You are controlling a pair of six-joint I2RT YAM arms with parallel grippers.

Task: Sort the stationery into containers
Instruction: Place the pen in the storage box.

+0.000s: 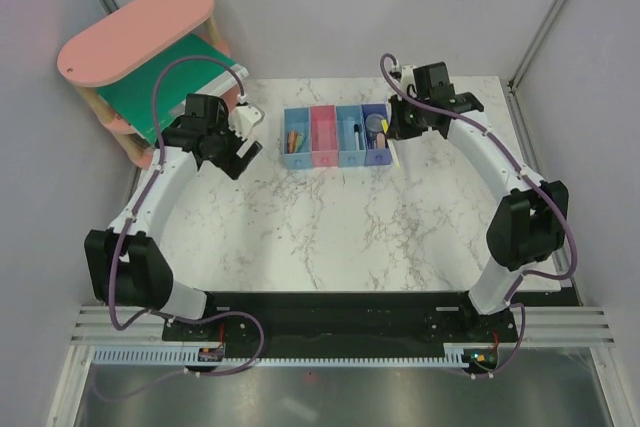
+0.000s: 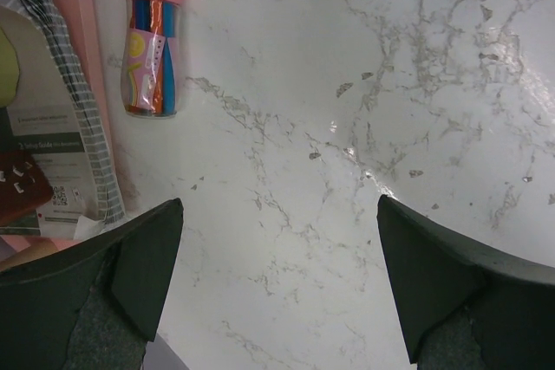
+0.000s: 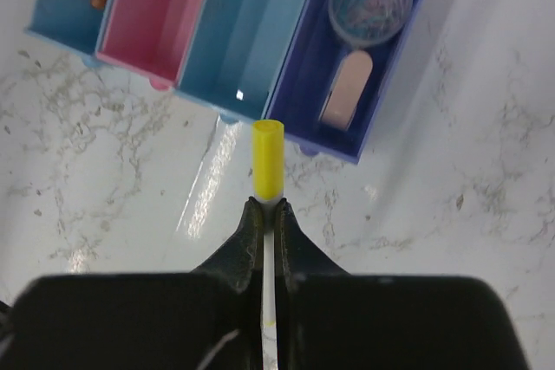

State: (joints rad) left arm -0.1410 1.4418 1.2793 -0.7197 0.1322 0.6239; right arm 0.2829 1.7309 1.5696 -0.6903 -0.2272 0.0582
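Note:
The containers are a joined row of light blue, pink, light blue and dark blue bins at the table's far middle. My right gripper is shut on a thin white stick with a yellow cap, held at the dark blue bin. The dark blue bin holds a round disc and a peach stub. Orange crayons lie in the first bin, and a black pen in the third. My left gripper is open and empty over bare marble.
A clear pink-capped tube of colourful items lies on the marble ahead of my left gripper, beside a printed booklet. A pink oval-topped shelf with a green book stands at the far left.

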